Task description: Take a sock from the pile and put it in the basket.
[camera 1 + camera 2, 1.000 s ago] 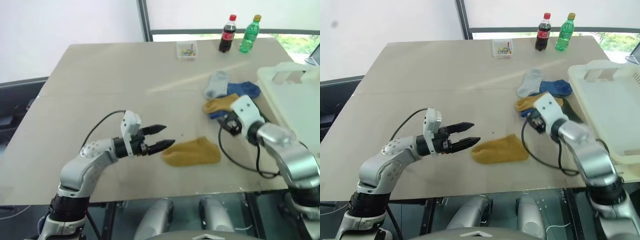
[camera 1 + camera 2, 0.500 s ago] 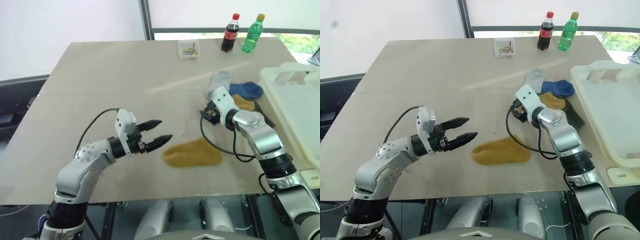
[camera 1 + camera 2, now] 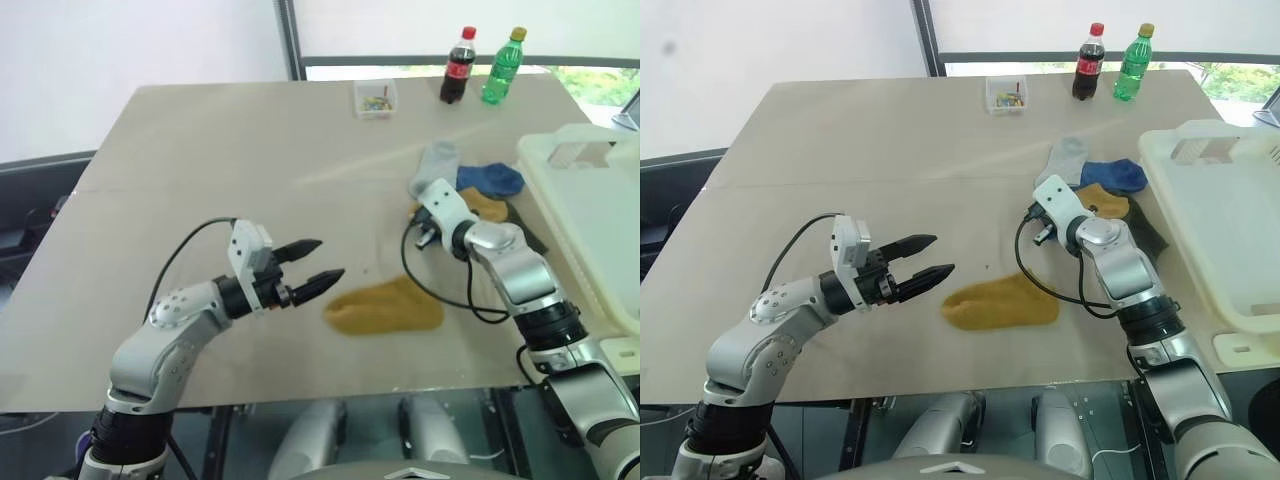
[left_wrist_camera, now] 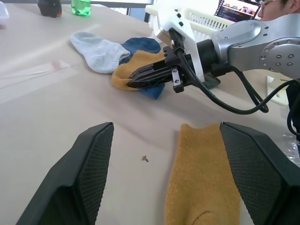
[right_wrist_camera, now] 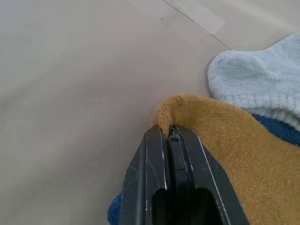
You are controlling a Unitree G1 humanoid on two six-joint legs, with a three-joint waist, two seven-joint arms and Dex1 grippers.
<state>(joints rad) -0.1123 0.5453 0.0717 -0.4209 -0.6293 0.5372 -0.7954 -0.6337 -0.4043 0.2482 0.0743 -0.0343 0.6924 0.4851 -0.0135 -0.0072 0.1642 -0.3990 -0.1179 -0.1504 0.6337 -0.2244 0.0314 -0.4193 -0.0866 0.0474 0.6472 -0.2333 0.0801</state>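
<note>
The pile (image 3: pixel 470 185) lies right of the table's middle: a light grey sock (image 3: pixel 436 164), a blue one (image 3: pixel 490 178), a dark one (image 3: pixel 522 228) and the mustard-yellow sock (image 5: pixel 225 145). My right gripper (image 5: pixel 168 133) is at the pile's near-left edge, shut on a pinched fold of that yellow sock. It also appears in the left wrist view as the right gripper (image 4: pixel 133 82). A second mustard-yellow sock (image 3: pixel 388 305) lies flat, apart from the pile. My left gripper (image 3: pixel 328 259) hovers open just left of it, holding nothing. The cream-white basket (image 3: pixel 590 190) stands at the right edge.
A cola bottle (image 3: pixel 456 66) and a green bottle (image 3: pixel 501 67) stand at the table's far edge, with a small clear box (image 3: pixel 374 99) of coloured bits to their left. A black cable (image 3: pixel 440 295) loops from my right wrist over the table.
My right arm reached toward the pile's near-left edge, and its jaws closed on the yellow sock's edge. The left gripper kept its place, still open.
</note>
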